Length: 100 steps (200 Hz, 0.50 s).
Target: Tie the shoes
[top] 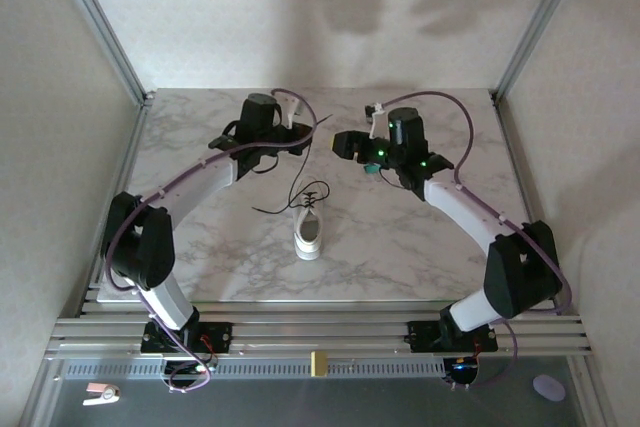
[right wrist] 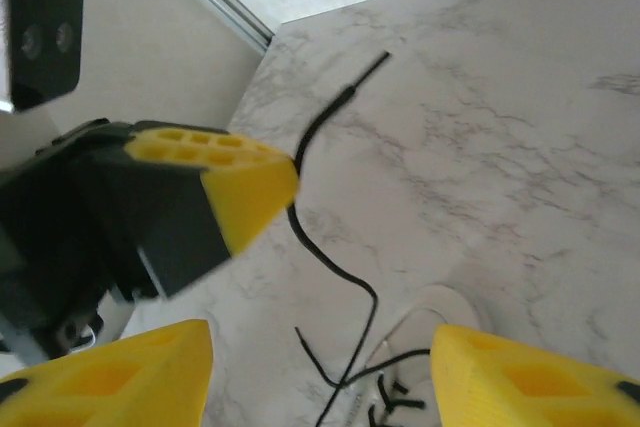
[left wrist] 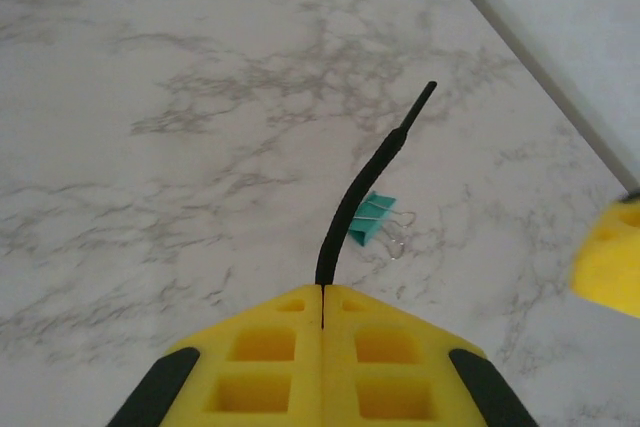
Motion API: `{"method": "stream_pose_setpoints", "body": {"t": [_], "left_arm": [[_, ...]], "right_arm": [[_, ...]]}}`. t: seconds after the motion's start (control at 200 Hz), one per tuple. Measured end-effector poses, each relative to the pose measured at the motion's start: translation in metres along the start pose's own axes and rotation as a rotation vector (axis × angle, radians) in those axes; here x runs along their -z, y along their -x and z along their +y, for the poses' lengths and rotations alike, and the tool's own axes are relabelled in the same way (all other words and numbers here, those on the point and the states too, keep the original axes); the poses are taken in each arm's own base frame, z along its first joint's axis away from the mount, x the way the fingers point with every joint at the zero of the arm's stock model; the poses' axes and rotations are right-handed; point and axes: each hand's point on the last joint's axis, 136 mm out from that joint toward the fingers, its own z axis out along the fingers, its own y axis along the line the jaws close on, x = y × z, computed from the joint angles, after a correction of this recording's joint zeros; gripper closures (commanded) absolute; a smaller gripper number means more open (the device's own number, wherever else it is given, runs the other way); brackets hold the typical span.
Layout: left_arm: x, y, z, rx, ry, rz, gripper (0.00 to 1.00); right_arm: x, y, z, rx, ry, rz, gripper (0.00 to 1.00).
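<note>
Shows white sneaker [top: 309, 234] mid-table, untied; beyond, pinches black lace [left wrist: 365, 182] in fully closed left gripper [left wrist: 322, 312], apparently lifting it clear for knotting; holds right gripper [right wrist: 320, 367] spread wide, empty, likely awaiting the strand.

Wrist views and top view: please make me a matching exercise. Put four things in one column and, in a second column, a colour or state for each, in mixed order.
Column one:
1. left fingers
2. right fingers
3. sneaker
4. binder clip

Column two:
A. teal
B. open
C. white
D. shut on the black lace

Pairs: 1-D, 2-B, 3-C, 4-A
</note>
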Motion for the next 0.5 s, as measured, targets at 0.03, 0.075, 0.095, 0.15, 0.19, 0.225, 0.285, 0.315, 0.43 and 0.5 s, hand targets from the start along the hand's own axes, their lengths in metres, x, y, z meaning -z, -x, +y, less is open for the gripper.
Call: {"method": "stream_pose_setpoints", "body": {"t": [0.03,0.075,0.095,0.15,0.19,0.225,0.285,0.315,0.43,0.5], "left_arm": [[-0.001,0.000,-0.005,-0.017,-0.013,0.002,1.00],[-0.002,-0.002,-0.011,-0.040,-0.028,0.008,1.00],[-0.003,-0.002,-0.013,-0.048,-0.034,0.011,1.00],[-0.003,-0.006,-0.016,-0.066,-0.042,0.022,1.00],[-0.004,-0.008,-0.018,-0.076,-0.047,0.029,1.00],[-0.004,-0.009,-0.019,-0.083,-0.051,0.034,1.00],[-0.004,-0.010,-0.020,-0.094,-0.056,0.039,1.00],[-0.004,-0.011,-0.020,-0.097,-0.056,0.043,1.00],[-0.004,-0.013,-0.020,-0.109,-0.058,0.050,1.00],[-0.004,-0.013,-0.020,-0.117,-0.058,0.050,1.00]], "right_arm": [[-0.003,0.002,0.000,-0.012,0.005,-0.002,0.38],[-0.008,0.004,-0.003,-0.038,0.007,-0.005,0.38],[-0.010,0.004,-0.003,-0.050,0.009,-0.005,0.38],[-0.014,0.006,-0.007,-0.082,0.012,-0.010,0.40],[-0.018,0.008,-0.011,-0.105,0.010,-0.011,0.41],[-0.021,0.009,-0.013,-0.121,0.012,-0.013,0.43],[-0.025,0.011,-0.017,-0.147,0.014,-0.016,0.45],[-0.026,0.011,-0.019,-0.159,0.013,-0.017,0.46],[-0.032,0.016,-0.021,-0.199,0.026,-0.019,0.50],[-0.036,0.020,-0.020,-0.216,0.035,-0.023,0.51]]}}
